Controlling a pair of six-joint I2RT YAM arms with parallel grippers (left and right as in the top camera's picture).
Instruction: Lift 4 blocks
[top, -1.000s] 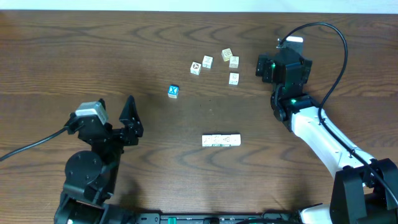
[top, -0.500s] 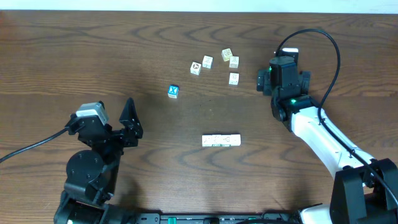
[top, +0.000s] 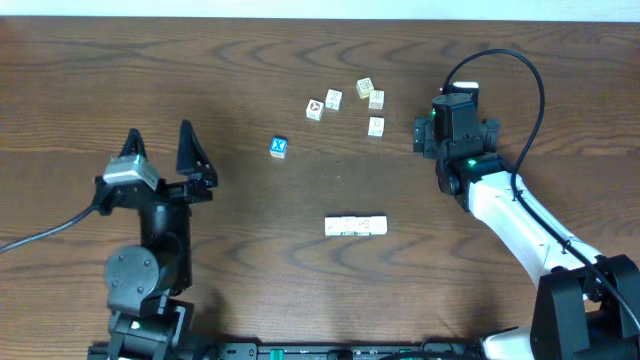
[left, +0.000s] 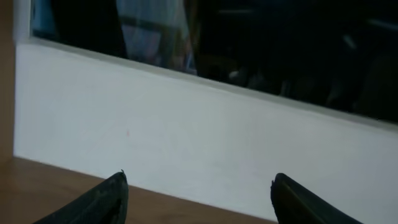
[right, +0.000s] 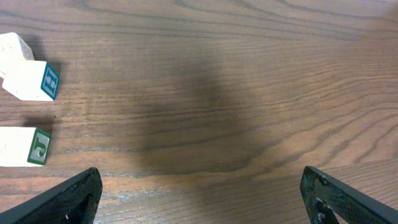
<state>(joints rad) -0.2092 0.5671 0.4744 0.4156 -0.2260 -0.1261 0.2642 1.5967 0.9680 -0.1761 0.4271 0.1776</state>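
Evidently nothing is gripped: left gripper (top: 158, 140) and right gripper (right: 199, 186) both gape empty. The blocks (top: 355, 226) sit as one tight row, below-right of the blue cube (top: 279, 147) seen from overhead. Best approach squarely, pinching the row's ends evenly.

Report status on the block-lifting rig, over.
Left hand open, aimed at wall; right hand open, low by loose cubes. Four blocks in a row mid-table, untouched. Nothing blocking them.

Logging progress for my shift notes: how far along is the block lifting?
Done: nothing; the scattered cream wooden letter cubes and the lined-up cream row all sit on the brown wooden table. In hand: nothing; left gripper and right gripper open, empty. Left: all four lifts.
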